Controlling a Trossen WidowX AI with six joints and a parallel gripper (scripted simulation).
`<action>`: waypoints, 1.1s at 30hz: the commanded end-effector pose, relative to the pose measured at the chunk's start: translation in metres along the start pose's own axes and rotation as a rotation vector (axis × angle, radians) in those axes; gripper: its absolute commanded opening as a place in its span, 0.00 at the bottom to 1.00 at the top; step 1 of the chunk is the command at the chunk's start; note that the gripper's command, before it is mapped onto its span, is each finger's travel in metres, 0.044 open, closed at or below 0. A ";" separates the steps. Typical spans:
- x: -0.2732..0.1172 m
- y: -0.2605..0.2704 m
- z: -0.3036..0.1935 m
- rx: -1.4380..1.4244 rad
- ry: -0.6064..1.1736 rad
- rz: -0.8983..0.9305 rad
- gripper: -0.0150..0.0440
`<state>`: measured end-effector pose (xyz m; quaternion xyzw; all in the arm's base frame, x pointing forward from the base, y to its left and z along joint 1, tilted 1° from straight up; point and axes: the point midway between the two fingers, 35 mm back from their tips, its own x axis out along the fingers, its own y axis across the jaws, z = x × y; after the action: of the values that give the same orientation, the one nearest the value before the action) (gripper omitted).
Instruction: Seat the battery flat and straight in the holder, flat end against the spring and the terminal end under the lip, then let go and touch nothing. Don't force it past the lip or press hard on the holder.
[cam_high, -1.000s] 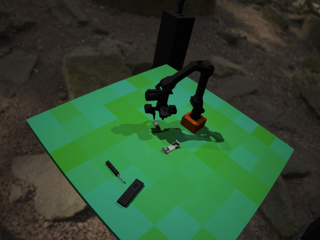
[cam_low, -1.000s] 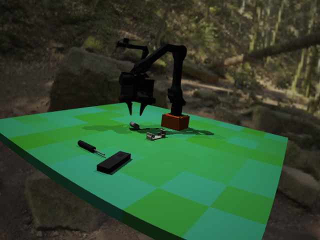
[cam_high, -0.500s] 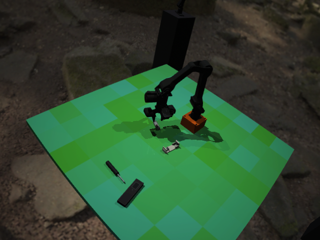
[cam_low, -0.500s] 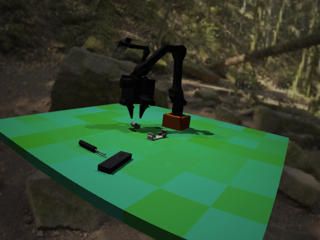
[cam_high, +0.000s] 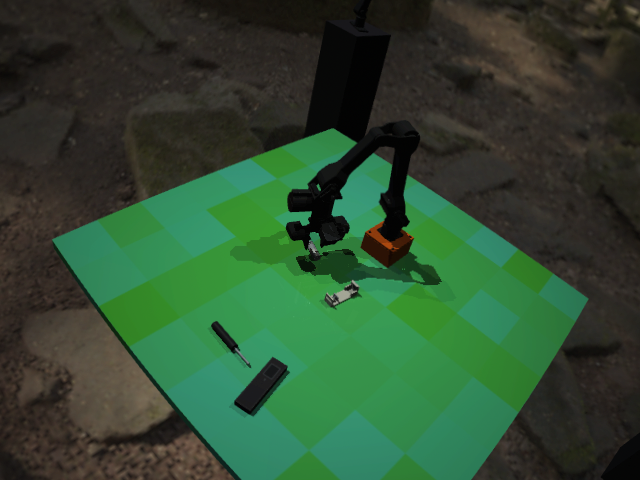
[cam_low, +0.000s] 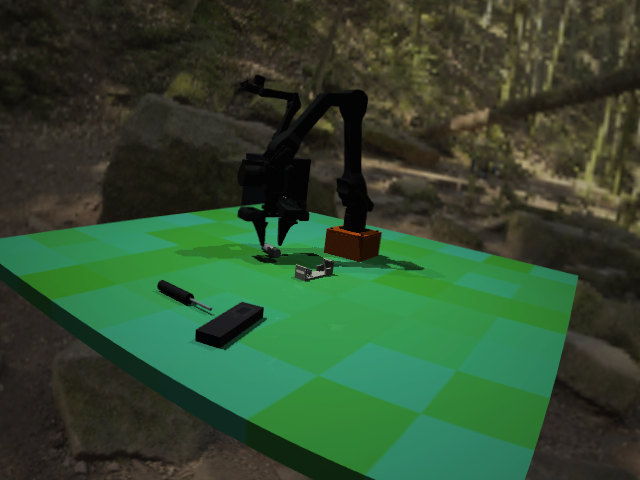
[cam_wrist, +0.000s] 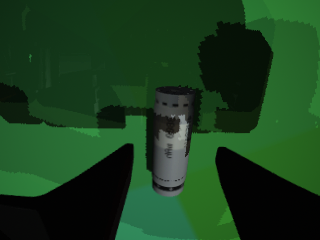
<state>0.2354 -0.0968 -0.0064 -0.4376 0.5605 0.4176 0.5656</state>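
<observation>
The grey and white battery (cam_high: 313, 251) (cam_low: 272, 251) (cam_wrist: 171, 150) lies on its side on the table, outside the holder. My gripper (cam_low: 271, 245) (cam_wrist: 175, 152) is open just above it; in the wrist view one finger stands on each side of the battery, with a gap on both sides. The battery's long axis runs up and down in that view. Which end carries the terminal is not clear. The small pale holder (cam_high: 342, 295) (cam_low: 302, 271) stands empty nearer the top and exterior views, with raised ends; it is not in the wrist view. Its spring and lip are too small to tell apart.
A black screwdriver (cam_high: 225, 335) (cam_low: 175, 292) and a flat black box (cam_high: 261, 386) (cam_low: 230, 325) lie nearer the top and exterior views, beyond the holder. The orange arm base (cam_high: 385, 248) (cam_low: 351, 244) stands to the right of the battery in the top and exterior views. The arm's shadow falls around the battery.
</observation>
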 end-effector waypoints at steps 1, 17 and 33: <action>0.007 0.001 -0.001 -0.003 0.004 0.001 0.66; 0.020 0.002 -0.001 -0.003 0.004 0.002 0.42; -0.017 -0.002 -0.001 -0.006 0.007 -0.008 0.38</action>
<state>0.2351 -0.0980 -0.0064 -0.4402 0.5603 0.4183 0.5633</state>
